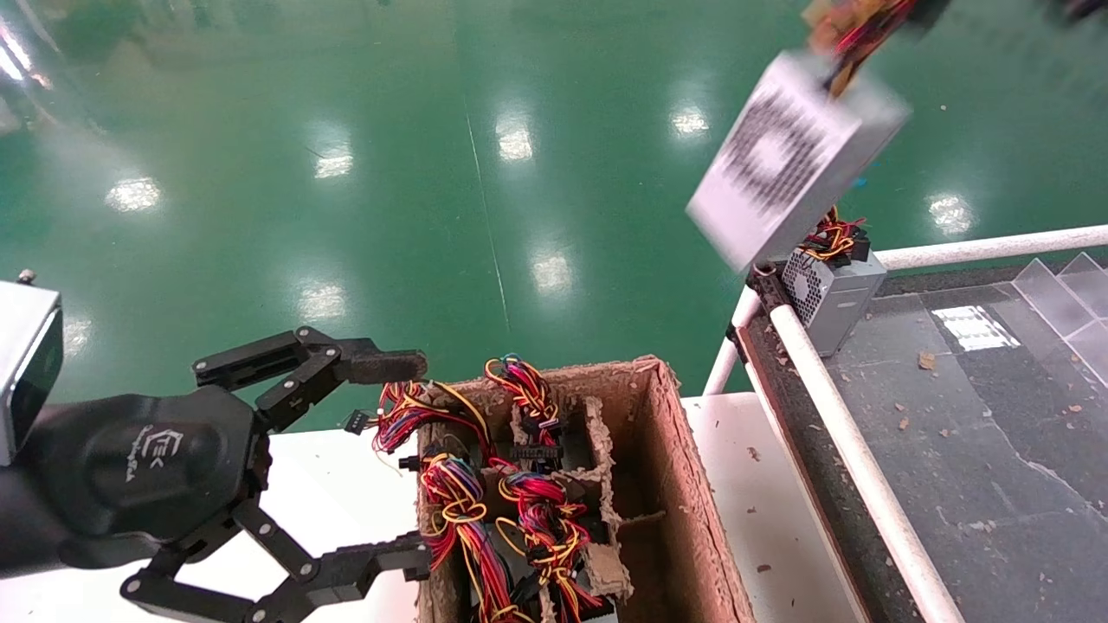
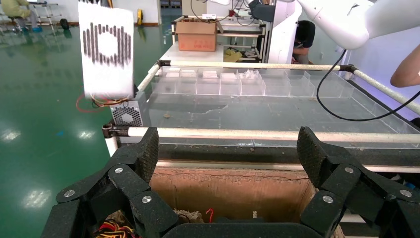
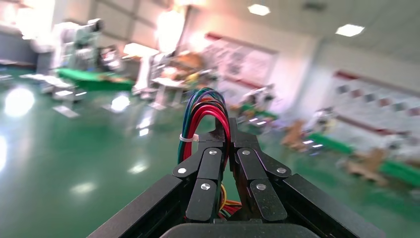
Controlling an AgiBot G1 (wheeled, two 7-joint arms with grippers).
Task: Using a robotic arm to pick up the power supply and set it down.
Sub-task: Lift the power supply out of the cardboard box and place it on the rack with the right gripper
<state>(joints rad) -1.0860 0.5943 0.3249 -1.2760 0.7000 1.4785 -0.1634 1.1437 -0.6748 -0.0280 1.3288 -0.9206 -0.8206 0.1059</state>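
Power supply (image 1: 792,169) is up in the air at far right, hanging by its wire loop (image 3: 205,116) from the right gripper (image 3: 229,148), jaws clamped tight on the wires, above the rail of the dark tabletop (image 1: 978,450); pickup looks done, set-down still left. One more grey supply (image 1: 833,294) already sits on the tabletop's far left corner, and the cardboard box (image 1: 684,484) near centre holds roughly four wire bundles, units mostly hidden. Left gripper (image 1: 402,459) idles at near left beside the box, jaws wide open, holding nothing.
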